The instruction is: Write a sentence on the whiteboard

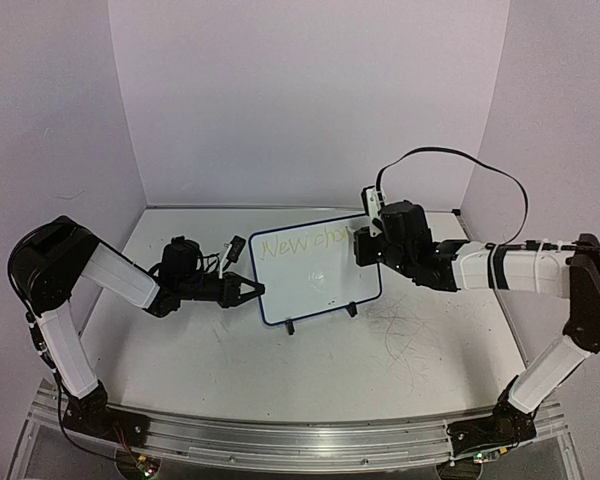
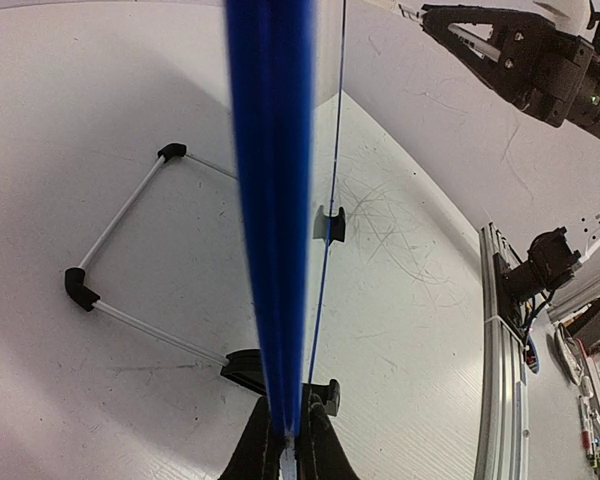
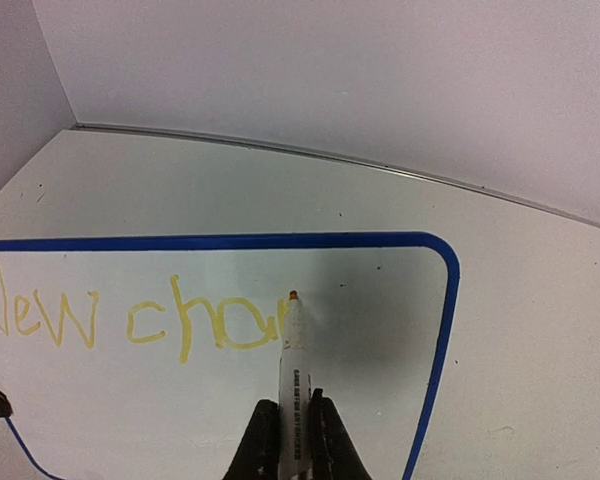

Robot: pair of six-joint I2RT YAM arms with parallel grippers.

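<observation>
I am clamping my left gripper [image 2: 292, 432] shut on the blue frame at the left edge of the whiteboard [image 1: 315, 290]. The board is standing on two black feet [image 1: 292, 326] near the middle of the scuffed white surface [image 1: 280, 380]. My right gripper [image 3: 294, 425] is squeezing a white marker [image 3: 293, 345] between its fingers. The marker's orange tip is resting against the board's face at the right end of the sentence [image 3: 183, 330], which is reading "New char" in pale yellow along the top. Beyond the board, the surface is meeting a pale back wall [image 1: 310, 100].
</observation>
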